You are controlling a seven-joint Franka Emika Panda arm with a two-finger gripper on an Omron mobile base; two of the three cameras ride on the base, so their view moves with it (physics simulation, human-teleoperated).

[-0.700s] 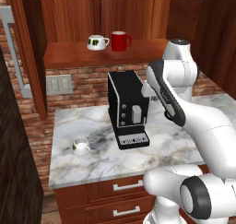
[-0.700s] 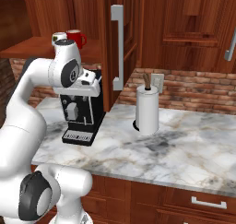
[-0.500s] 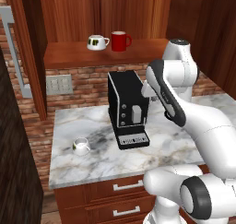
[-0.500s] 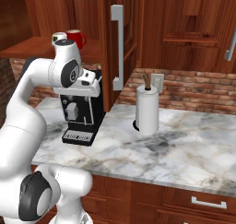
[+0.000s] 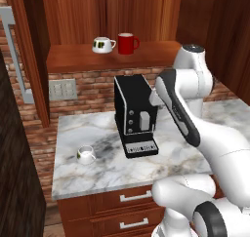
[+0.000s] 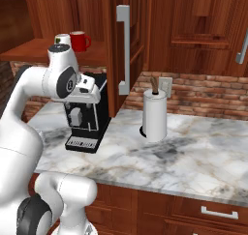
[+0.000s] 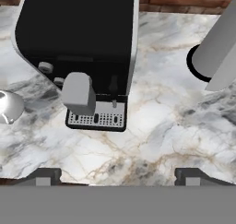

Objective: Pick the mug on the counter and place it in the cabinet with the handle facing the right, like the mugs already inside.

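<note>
Arm high in front of the coffee machine, mug alone on the counter.

I'm seeing the mug (image 5: 86,154) lower left in the left base view, on the marble counter (image 5: 102,170), well apart from the black coffee machine (image 5: 135,115). My gripper (image 7: 118,176) points down with jaws spread wide, holding nothing. Red mug (image 5: 127,43) and striped white mug (image 5: 102,45) sit upper centre on the cabinet (image 5: 73,58) shelf. Paper towel roll (image 6: 155,114) stands mid-frame in the right base view.
</note>
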